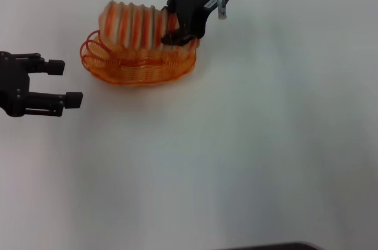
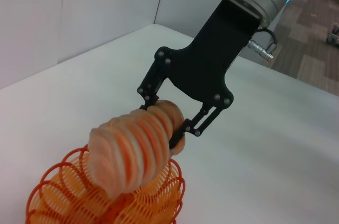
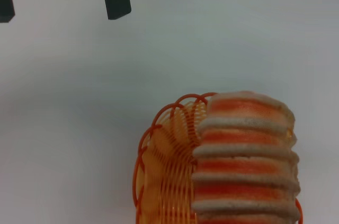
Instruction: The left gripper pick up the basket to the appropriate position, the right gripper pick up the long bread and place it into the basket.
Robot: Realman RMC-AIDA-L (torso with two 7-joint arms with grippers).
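The orange wire basket (image 1: 139, 70) rests on the white table, up and left of centre in the head view. The striped long bread (image 1: 133, 25) lies lengthwise over it, its underside dipping past the rim. My right gripper (image 1: 180, 28) is shut on the bread's right end, one finger on each side, as the left wrist view shows (image 2: 161, 123). That view has the bread (image 2: 132, 150) above the basket (image 2: 63, 192). My left gripper (image 1: 66, 83) is open and holds nothing, left of the basket and apart from it. The right wrist view shows the bread (image 3: 243, 166), basket (image 3: 164, 155) and left gripper (image 3: 61, 9).
White tabletop (image 1: 236, 155) spreads around the basket on all sides. A dark edge (image 1: 277, 246) shows at the bottom of the head view. In the left wrist view, walls (image 2: 79, 12) rise behind the table and a floor lies beyond its far edge.
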